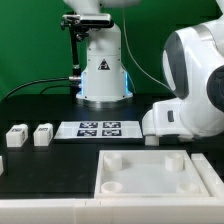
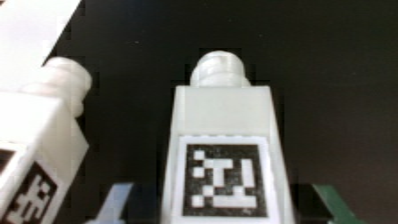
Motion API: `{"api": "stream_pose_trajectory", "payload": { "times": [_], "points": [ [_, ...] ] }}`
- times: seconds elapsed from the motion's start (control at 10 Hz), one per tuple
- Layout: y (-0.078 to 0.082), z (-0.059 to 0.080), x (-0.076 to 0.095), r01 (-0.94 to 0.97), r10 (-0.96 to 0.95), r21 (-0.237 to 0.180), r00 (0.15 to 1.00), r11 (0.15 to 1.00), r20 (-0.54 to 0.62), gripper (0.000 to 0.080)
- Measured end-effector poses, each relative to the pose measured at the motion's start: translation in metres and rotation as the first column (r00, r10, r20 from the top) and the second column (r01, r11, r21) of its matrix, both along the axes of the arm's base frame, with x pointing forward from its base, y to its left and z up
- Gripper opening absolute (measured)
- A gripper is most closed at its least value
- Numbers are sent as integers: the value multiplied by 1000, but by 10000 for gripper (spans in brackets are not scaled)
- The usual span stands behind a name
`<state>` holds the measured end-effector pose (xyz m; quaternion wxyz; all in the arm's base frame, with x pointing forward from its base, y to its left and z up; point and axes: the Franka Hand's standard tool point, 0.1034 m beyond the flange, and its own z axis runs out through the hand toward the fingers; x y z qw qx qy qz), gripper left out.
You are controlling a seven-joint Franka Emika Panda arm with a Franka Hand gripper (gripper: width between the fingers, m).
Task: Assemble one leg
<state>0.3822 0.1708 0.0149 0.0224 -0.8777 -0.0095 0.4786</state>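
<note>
In the wrist view a white leg (image 2: 217, 130) with a black-and-white marker lies on the black table, its round peg end pointing away from the camera. My gripper (image 2: 226, 206) is closed on this leg. Its fingers (image 2: 125, 200) stand on either side of this leg's marker end. A second leg (image 2: 45, 120) lies close beside it. In the exterior view two more legs (image 1: 17, 135) (image 1: 43, 133) lie at the exterior view's left. There the gripper is hidden behind the arm's white body (image 1: 185, 95).
The marker board (image 1: 100, 128) lies mid-table. The large flat white square piece with round corner sockets (image 1: 150, 172) lies at the front. The robot base (image 1: 103, 70) stands at the back, with cables to its left.
</note>
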Motion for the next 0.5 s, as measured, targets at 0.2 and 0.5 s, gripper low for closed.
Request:
{"api": "stream_pose_trajectory", "payload": {
  "times": [0.2,0.5],
  "points": [
    [-6,24,9,-3,3,7,1000,1000,8,291],
    [-13,48,25,5,-7,20,997,1000,82,291]
  ]
}}
